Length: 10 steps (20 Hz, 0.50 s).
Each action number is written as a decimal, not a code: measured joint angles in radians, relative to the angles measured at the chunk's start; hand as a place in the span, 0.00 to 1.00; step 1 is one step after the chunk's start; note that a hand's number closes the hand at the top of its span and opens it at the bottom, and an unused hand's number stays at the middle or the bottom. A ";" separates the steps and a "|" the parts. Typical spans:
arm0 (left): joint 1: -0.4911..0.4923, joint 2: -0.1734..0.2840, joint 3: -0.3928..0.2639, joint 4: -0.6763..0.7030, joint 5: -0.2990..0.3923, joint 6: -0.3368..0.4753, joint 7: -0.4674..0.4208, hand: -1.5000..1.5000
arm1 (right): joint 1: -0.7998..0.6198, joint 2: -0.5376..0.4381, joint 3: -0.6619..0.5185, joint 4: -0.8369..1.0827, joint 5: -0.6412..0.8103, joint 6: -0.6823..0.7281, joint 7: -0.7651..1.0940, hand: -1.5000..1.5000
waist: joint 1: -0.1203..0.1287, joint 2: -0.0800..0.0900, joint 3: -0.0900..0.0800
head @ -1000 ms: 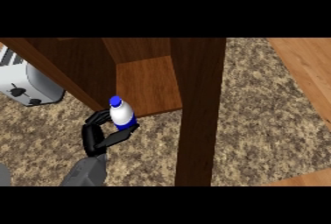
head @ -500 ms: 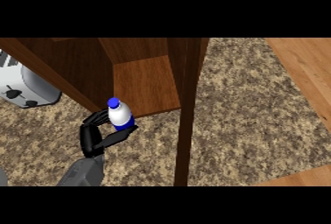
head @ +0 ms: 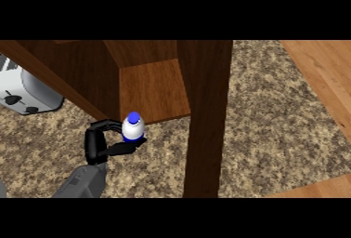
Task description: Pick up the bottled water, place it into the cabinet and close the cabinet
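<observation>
Head view, looking steeply down: the bottled water, white-bodied with a blue cap, stands upright in the grasp of the left hand, just outside the front edge of the cabinet floor and above the speckled worktop. The black fingers curl round the bottle's far side while the thumb closes on its near side, so the hand is shut round the lower body and the cap stays exposed. The open cabinet door stands edge-on just to the right of the bottle, and the cabinet's left wall runs diagonally close on the other side; a toaster sits beyond that wall. Judged risks: the opening is narrow, so a forward push slightly off line could knock the bottle or knuckles against the wall or the door edge and tip the bottle; releasing at the lip could let it fall back out. The grey forearm rises from the lower edge, wrist bent so the palm faces right toward the bottle. The right hand is out of view.
</observation>
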 measured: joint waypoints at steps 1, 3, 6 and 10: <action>-0.005 0.000 -0.003 0.003 0.000 0.003 0.006 1.00 | -0.001 0.000 -0.001 0.001 0.001 0.000 -0.001 0.00 | 0.004 -0.001 0.000; -0.014 0.001 -0.007 0.009 0.003 0.005 0.018 1.00 | -0.002 -0.003 -0.005 0.001 0.003 0.000 0.000 0.00 | 0.014 -0.003 0.001; -0.028 -0.005 -0.010 0.016 0.013 0.006 0.035 1.00 | -0.001 -0.007 -0.009 -0.002 0.004 0.000 0.003 0.00 | 0.029 -0.006 -0.001; -0.051 -0.022 -0.026 0.030 0.018 -0.004 0.058 1.00 | 0.002 -0.012 -0.020 -0.002 0.011 0.006 -0.001 0.00 | 0.055 -0.009 -0.001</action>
